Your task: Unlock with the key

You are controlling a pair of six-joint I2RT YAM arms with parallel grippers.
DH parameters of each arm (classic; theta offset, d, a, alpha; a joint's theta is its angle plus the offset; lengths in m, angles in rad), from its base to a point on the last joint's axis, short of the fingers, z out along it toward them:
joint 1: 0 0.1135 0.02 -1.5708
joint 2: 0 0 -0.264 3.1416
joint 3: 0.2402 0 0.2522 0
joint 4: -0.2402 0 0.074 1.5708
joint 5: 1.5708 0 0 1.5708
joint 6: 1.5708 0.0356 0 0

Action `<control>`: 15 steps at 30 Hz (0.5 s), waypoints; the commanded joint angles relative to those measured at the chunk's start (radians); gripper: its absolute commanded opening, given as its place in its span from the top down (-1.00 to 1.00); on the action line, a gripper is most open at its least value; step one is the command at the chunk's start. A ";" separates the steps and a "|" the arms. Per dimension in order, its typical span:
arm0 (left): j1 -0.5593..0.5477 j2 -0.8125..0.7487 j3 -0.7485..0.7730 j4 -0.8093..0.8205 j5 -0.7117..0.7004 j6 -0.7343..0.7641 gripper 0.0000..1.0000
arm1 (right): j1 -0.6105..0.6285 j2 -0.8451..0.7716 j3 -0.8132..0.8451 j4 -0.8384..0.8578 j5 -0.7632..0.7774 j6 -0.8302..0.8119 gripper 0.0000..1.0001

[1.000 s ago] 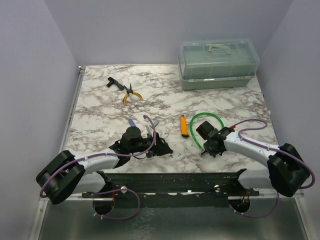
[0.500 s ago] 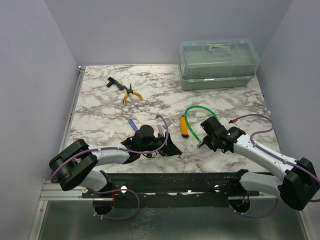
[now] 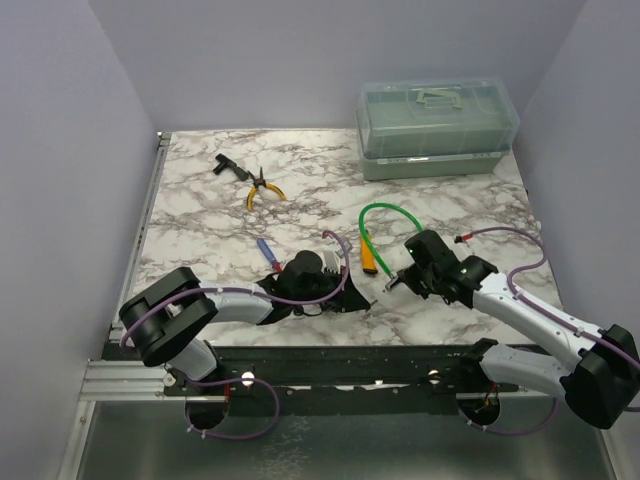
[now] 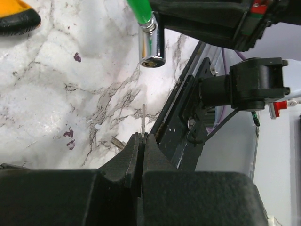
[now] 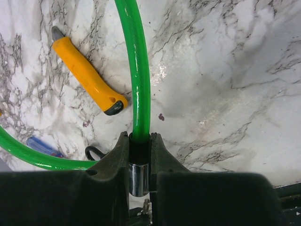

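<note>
Glossy green plastic cable (image 5: pixel 140 70) with polished chrome metal end (image 4: pixel 151 45); thin silver metal key (image 4: pixel 143 120); smooth marbled tabletop (image 5: pixel 225 56)

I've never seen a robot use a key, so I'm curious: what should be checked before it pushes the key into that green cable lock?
1. Key gripped: ok. The left gripper is shut on the key, with the blade sticking out.
2. Lock held: ok. The right gripper is shut on the chrome lock barrel at the end of the green cable.
3. Barrel's open end faces the key: ok.
4. Key tip at the keyhole: not ok, there is a gap between them.
5. Blade turned to match the slot: cannot tell.
</note>
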 commanded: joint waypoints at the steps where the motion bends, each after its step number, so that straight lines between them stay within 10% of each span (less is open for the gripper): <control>1: -0.006 0.031 0.023 0.041 -0.025 -0.015 1.00 | 0.004 -0.012 -0.012 0.075 -0.030 0.000 1.00; 15: -0.007 0.055 0.019 0.108 -0.032 -0.010 1.00 | 0.005 0.000 -0.039 0.113 -0.104 -0.008 1.00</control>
